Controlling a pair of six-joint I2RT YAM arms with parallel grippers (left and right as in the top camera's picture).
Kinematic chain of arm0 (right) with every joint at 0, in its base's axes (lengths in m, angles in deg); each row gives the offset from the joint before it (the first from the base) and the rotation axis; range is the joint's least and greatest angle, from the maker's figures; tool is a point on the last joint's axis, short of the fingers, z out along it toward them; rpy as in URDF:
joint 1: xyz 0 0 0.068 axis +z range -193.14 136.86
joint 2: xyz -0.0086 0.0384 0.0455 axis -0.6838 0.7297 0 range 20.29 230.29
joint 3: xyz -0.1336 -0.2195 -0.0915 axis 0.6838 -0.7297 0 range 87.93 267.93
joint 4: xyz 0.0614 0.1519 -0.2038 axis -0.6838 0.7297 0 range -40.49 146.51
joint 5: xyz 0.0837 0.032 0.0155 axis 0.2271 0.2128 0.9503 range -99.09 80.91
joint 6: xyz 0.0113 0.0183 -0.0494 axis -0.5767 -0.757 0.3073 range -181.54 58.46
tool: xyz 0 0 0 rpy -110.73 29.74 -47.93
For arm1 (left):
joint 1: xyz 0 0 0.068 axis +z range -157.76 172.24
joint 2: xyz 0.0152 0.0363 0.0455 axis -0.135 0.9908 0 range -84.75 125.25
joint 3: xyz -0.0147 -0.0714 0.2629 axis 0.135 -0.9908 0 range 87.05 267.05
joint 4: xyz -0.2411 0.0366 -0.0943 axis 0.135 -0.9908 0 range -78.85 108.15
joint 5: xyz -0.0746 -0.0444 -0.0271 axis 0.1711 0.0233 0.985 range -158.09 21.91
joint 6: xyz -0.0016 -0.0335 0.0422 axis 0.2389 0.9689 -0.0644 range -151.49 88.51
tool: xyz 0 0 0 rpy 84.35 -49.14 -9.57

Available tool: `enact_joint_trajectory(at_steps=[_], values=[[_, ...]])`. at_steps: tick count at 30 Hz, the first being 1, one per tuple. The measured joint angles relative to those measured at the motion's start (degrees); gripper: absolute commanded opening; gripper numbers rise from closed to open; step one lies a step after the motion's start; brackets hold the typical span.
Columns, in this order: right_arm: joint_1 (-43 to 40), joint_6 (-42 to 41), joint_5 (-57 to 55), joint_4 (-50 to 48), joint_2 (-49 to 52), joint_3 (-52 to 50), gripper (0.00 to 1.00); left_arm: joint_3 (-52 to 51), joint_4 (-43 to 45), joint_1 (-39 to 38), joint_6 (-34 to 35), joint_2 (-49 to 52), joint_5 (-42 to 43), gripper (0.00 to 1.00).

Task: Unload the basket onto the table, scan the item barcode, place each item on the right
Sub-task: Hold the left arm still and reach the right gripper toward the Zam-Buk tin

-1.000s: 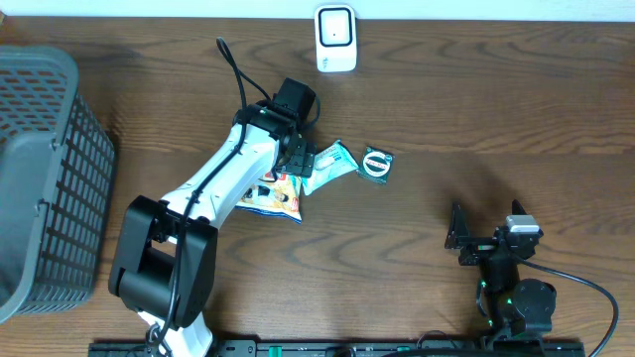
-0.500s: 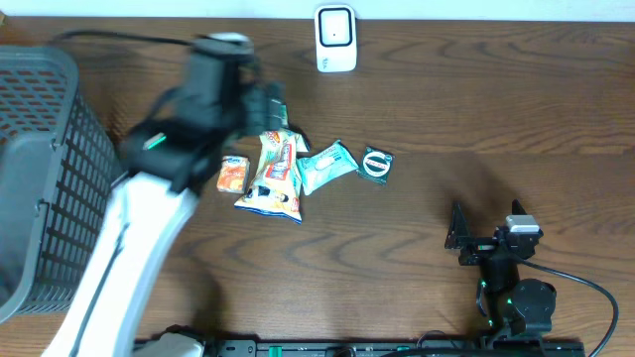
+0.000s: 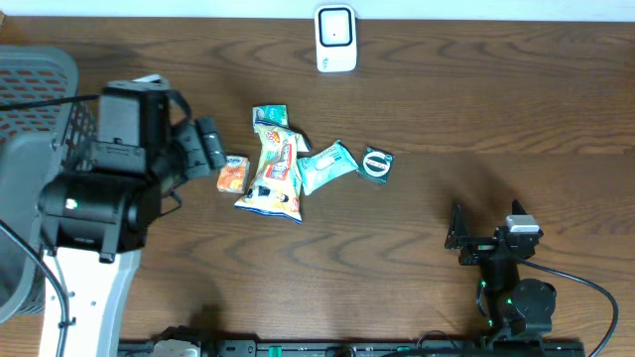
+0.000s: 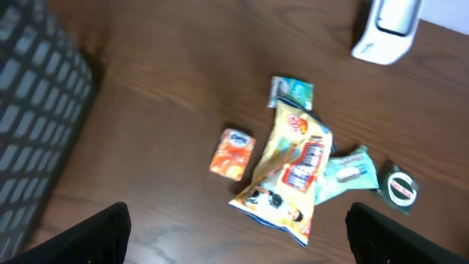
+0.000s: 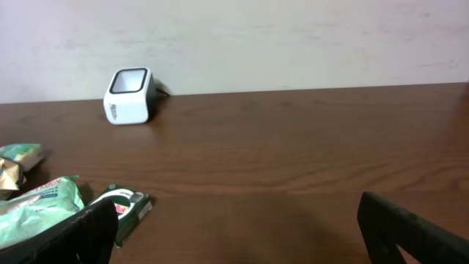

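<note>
Several snack packets lie in a loose pile mid-table: a yellow bag (image 3: 276, 174) (image 4: 289, 172), a small orange packet (image 3: 232, 176) (image 4: 232, 154), a green packet (image 3: 270, 116) (image 4: 293, 92), a teal packet (image 3: 325, 166) (image 4: 348, 169) and a dark green packet with a round logo (image 3: 377, 164) (image 5: 121, 204). The white barcode scanner (image 3: 335, 38) (image 5: 130, 95) stands at the far edge. My left gripper (image 3: 205, 147) (image 4: 238, 236) hangs high, left of the pile, open and empty. My right gripper (image 3: 461, 238) (image 5: 238, 231) rests low at the near right, open and empty, facing the scanner.
A grey mesh basket (image 3: 40, 178) (image 4: 37, 132) fills the left end of the table, partly under my raised left arm. Bare wood lies between the pile and my right arm. A pale wall runs behind the scanner.
My left arm has lifted off the pile and swung left and up toward the basket, uncovering the yellow bag and orange packet. The packets have stayed in place. The right arm has not moved.
</note>
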Motion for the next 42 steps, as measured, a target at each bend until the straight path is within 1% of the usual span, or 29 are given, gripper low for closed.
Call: enact_joint_trajectory(at_steps=[3,7,15,17,18,19,22,27,31,34,35,38,42], values=[[0.0,0.0,0.0,0.0,0.0,0.0,0.99,0.0,0.0,1.7,-0.3,1.1,3.0,0.93],[0.0,0.0,0.0,0.0,0.0,0.0,0.99,0.0,-0.4,1.8,-1.1,3.7,5.8,0.93],[0.0,0.0,0.1,-0.7,0.0,0.0,0.99,-0.1,-0.2,1.8,-7.5,12.1,13.5,0.93],[0.0,-0.1,1.5,-2.1,0.1,0.0,0.99,-0.2,0.1,1.8,-9.9,13.5,15.7,0.93],[0.0,-0.1,3.4,-4.4,0.1,0.0,0.99,-0.2,0.1,1.8,-10.8,13.9,16.4,0.93],[0.0,-0.2,7.7,-7.7,0.1,0.0,0.99,-0.2,0.1,1.8,-12.5,14.4,17.6,0.93],[0.0,-0.3,13.5,-10.5,0.2,0.0,0.99,-0.2,0.1,1.8,-14.0,14.5,18.5,0.93],[0.0,-1.8,18.6,-8.5,1.3,0.7,0.99,-0.2,0.1,1.8,-15.3,14.5,19.2,0.93],[0.0,-2.3,20.4,-4.9,7.1,6.0,0.99,-0.2,0.0,1.8,-15.5,14.5,19.2,0.94],[0.0,-1.5,22.2,-1.2,15.9,14.4,0.99,-0.2,0.0,1.8,-15.5,14.6,19.2,0.93],[0.0,-1.2,22.7,0.9,20.4,18.5,0.99,-0.2,0.1,1.8,-15.5,14.5,19.3,0.94],[0.0,-0.1,24.3,4.8,29.4,25.7,0.99,-0.2,0.1,1.8,-15.5,14.5,19.3,0.94],[0.0,0.8,28.0,14.6,45.5,37.3,0.99,-0.3,0.0,1.8,-15.5,14.6,19.4,0.94]])
